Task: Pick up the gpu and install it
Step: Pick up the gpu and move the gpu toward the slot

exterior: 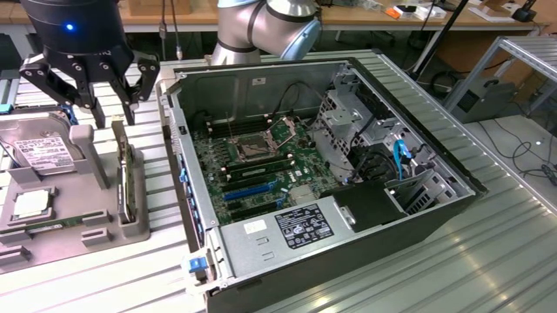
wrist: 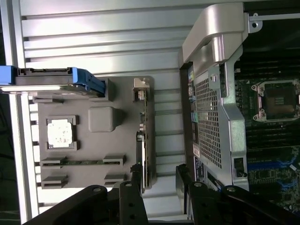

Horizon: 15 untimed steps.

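Holds pincer (exterior: 109,107) wide, empty, at 12 o'clock of the gpu (exterior: 126,186) in the exterior view. Stores gpu on edge in gray holder (exterior: 87,156) slot, 9 o'clock of case (exterior: 418,248), likely exposing upper edge for grasping.

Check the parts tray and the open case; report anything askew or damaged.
Nothing stands out. The gpu stands on edge in its slot of the gray tray, the gripper hangs above it with fingers open, and the open computer case shows no damage.
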### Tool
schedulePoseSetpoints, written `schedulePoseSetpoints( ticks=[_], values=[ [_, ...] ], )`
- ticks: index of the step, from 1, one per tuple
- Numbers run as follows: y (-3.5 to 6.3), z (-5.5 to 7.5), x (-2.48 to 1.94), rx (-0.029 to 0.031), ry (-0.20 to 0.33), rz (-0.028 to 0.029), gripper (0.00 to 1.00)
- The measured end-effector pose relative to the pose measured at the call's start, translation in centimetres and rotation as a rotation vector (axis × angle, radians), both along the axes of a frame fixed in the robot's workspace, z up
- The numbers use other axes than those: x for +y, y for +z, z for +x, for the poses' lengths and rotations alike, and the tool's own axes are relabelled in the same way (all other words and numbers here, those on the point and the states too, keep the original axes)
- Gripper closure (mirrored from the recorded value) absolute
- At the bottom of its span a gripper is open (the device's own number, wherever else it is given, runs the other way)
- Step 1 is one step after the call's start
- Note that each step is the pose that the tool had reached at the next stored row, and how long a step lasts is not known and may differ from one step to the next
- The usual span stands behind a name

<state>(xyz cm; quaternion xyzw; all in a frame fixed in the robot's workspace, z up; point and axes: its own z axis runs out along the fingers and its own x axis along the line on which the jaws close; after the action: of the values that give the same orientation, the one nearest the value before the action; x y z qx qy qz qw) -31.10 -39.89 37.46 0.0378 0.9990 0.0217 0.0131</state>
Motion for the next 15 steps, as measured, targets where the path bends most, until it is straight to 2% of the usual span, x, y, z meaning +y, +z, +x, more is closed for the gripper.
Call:
schedulePoseSetpoints(
  ticks=[15],
  values=[
    [-0.76,0.0,0.0,0.0,0.0,0.0,0.58]
  ],
)
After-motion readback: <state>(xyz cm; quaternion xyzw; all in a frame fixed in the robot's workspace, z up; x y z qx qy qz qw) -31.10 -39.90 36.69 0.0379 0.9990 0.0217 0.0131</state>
